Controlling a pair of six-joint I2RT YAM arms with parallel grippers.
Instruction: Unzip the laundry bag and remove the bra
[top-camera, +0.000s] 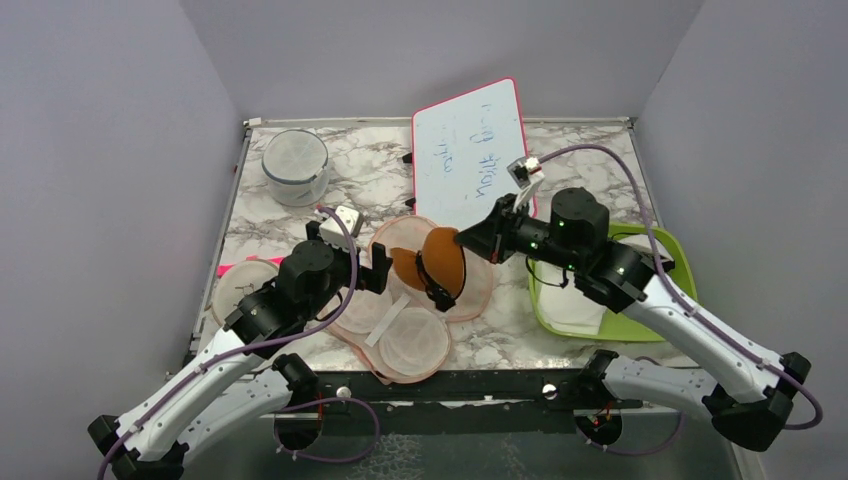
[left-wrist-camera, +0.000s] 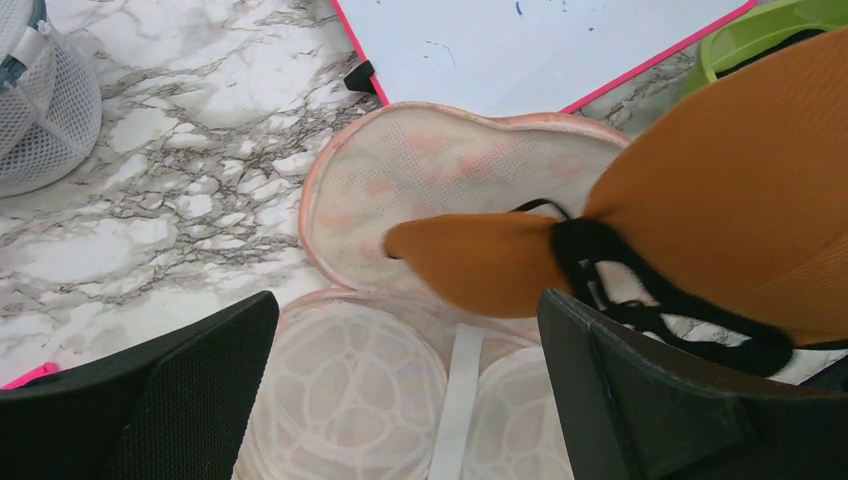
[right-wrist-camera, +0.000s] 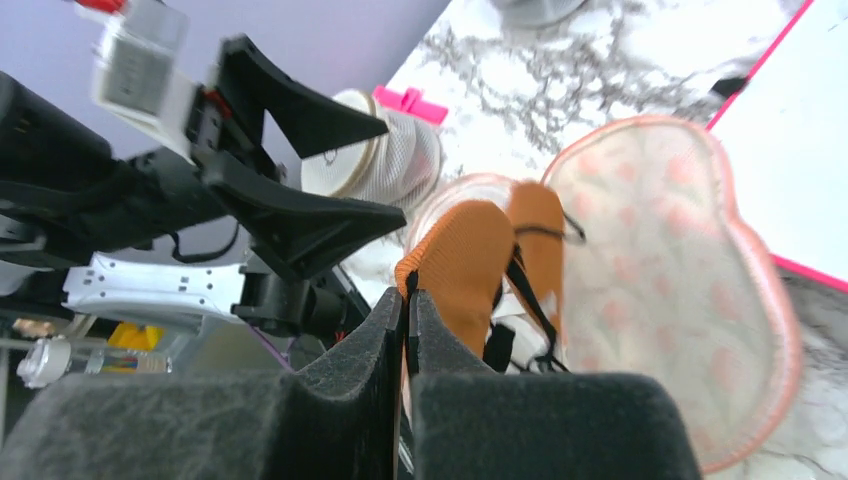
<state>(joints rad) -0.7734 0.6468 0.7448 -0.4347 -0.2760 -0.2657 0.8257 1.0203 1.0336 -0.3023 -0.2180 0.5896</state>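
This is looking like a robotics lab cell; plain lilac walls (top-camera: 110, 150) are enclosing a marble-patterned table (top-camera: 370, 175). A whiteboard (top-camera: 470, 150) is lying there.

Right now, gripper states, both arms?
Left gripper: open, holding nothing.
Right gripper: shut on the bra.

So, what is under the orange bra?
The open laundry bag lies below the bra, which the right tool holds by its edge. The bag part directly beneath the cups is covered, so anything there cannot be seen.
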